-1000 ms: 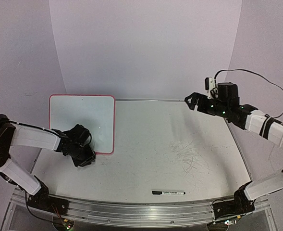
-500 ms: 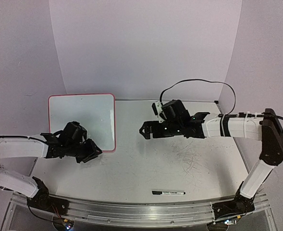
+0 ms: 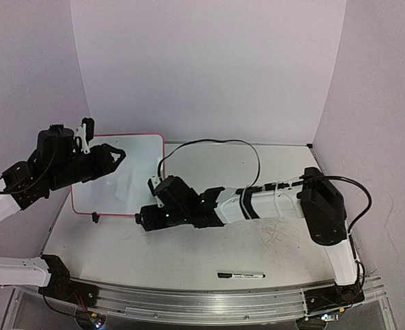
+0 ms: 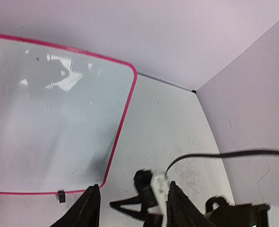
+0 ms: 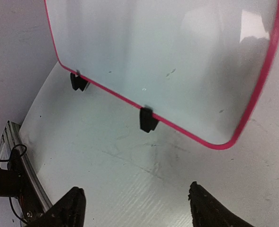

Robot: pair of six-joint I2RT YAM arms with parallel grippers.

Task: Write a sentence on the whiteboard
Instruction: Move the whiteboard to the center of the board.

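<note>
At the far left of the table [image 3: 209,247]: the whiteboard [image 3: 135,192], rectangular with rounded corners, a thin pink-red border, and a glossy white face with a few tiny dark specks and soft glare. Propped on two small black clip feet [image 5: 148,119] along its near edge. Long axis left to right, face turned up and toward the near side. Steepness of the tilt not clear.

Over the whiteboard's far left part: the left gripper [image 3: 116,158], black, pointing right, raised clear of the surface. Fingers [image 4: 89,210] spread, nothing between them.

Just beside the whiteboard's near right corner: the right gripper [image 3: 141,218], low over the tabletop, on an arm of white and black segments stretched leftward across the middle of the table. A black cable [image 3: 209,142] arched above that arm. Fingers [image 5: 70,208] wide apart, holding nothing, aimed at the whiteboard's near edge and feet.

Toward the near edge, right of centre: a marker [image 3: 241,275] lying flat, long axis left to right. Slim white barrel, dark at the left end. Well apart from both grippers and from the whiteboard.

Tabletop grey-white and matt, scuffed with fine scratches toward the right. Pale lilac walls [image 3: 209,69] behind and at both sides.
</note>
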